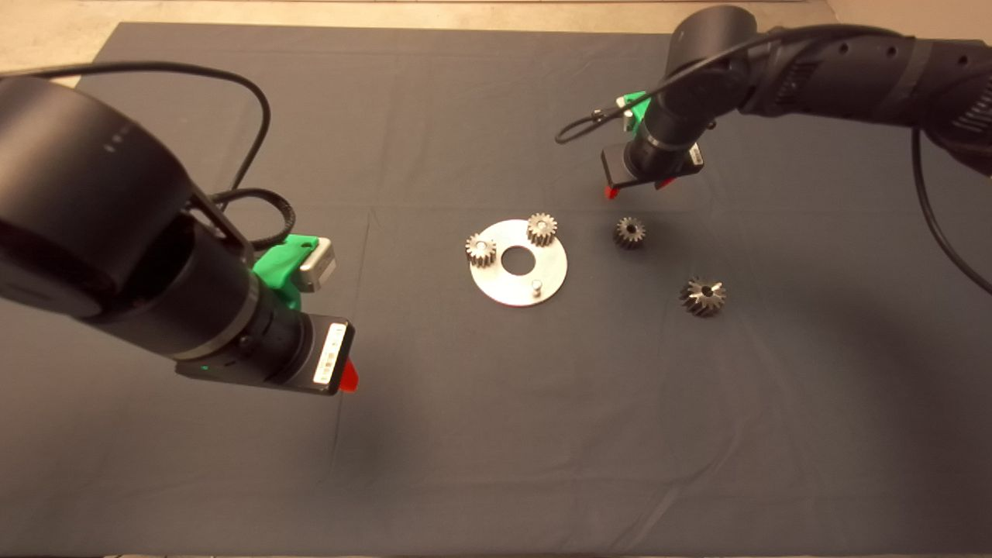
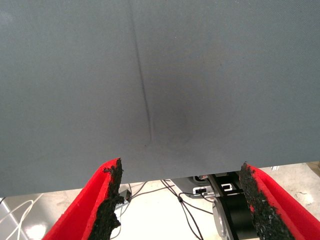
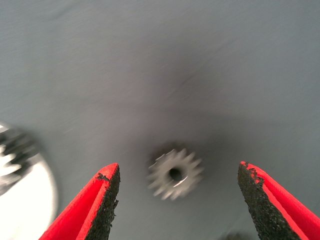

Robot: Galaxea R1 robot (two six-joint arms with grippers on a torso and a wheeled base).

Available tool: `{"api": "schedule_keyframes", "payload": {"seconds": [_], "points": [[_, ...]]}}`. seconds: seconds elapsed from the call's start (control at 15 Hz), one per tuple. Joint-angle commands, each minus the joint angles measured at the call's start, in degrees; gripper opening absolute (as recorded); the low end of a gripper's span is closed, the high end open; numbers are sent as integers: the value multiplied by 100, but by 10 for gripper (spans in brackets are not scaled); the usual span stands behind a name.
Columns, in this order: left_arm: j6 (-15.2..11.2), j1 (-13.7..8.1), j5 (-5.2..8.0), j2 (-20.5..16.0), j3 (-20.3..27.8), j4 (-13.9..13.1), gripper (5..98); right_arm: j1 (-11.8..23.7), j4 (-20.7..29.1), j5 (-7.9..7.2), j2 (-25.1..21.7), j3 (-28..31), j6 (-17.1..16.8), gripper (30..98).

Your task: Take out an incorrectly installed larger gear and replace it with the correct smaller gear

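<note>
Dark mat (image 1: 465, 465) carries round metal plate (image 1: 518, 263) (centre), smaller gear (image 1: 630, 232) just beside it, larger gear (image 1: 703, 296) further right.

No text can be read anywhere; the white label (image 1: 332, 354) on the left gripper body is illegible.

A robotics lab bench: a dark mat (image 1: 232, 480) over a table, cables (image 2: 187, 210) trailing on the floor.

A dark mat (image 1: 496, 465) covered the table; pale floor (image 1: 46, 39) showed beyond it, with cables (image 2: 185, 205) between the fingers.
</note>
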Motion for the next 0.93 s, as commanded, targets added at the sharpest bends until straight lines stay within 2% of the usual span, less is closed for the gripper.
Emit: {"api": "schedule_keyframes", "payload": {"seconds": [0.0,0.13,0.4,0.67,0.87], "points": [[-42,-49,652,18,76,34,592,685,1514,-738,228,-401,-90,628],[-88,-47,652,18,68,51,592,750,1745,-738,201,-366,-90,628],[-132,-47,652,18,102,57,592,715,1714,-738,91,-182,-82,628],[-149,-47,657,18,128,60,592,316,1659,-738,-18,-129,-82,628],[-149,-47,661,18,128,60,592,69,1311,-738,-31,-129,-82,628]]}}
